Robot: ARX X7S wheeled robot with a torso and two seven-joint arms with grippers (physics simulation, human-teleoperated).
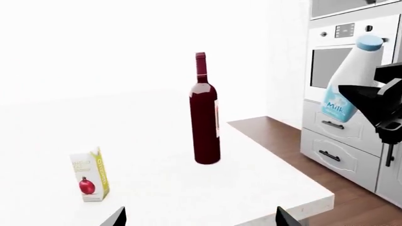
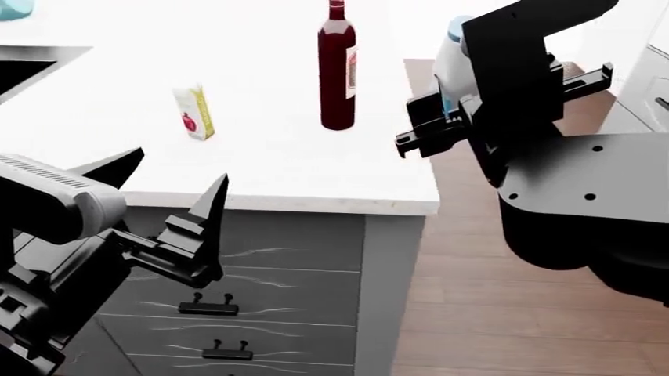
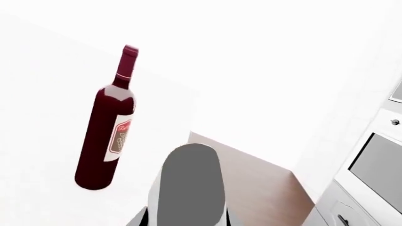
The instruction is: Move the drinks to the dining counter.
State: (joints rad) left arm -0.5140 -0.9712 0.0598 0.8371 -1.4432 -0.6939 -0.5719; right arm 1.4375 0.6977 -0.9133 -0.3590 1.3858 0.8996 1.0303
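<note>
The dark-red wine bottle (image 1: 205, 117) (image 2: 337, 70) (image 3: 107, 136) stands upright on the bright-white dining counter (image 2: 293, 172). To its left on the same top stands the small white carton (image 1: 90, 175) (image 2: 194, 112). My right gripper (image 2: 439, 117) (image 3: 191, 216) is shut on the pale milk bottle (image 1: 351, 75) (image 2: 453, 59) (image 3: 191, 188). It holds the bottle tilted in the air by the counter's right edge. My left gripper (image 1: 199, 216) (image 2: 172, 176) is open and holds nothing, low at the counter's front edge.
A black sink (image 2: 21, 70) sits in the counter at far left. Dark grey drawer fronts (image 2: 209, 305) lie below the front edge. Wooden floor (image 2: 481, 298) runs right of the counter. A wall oven (image 1: 342, 52) and light drawers (image 1: 333, 141) stand beyond the floor.
</note>
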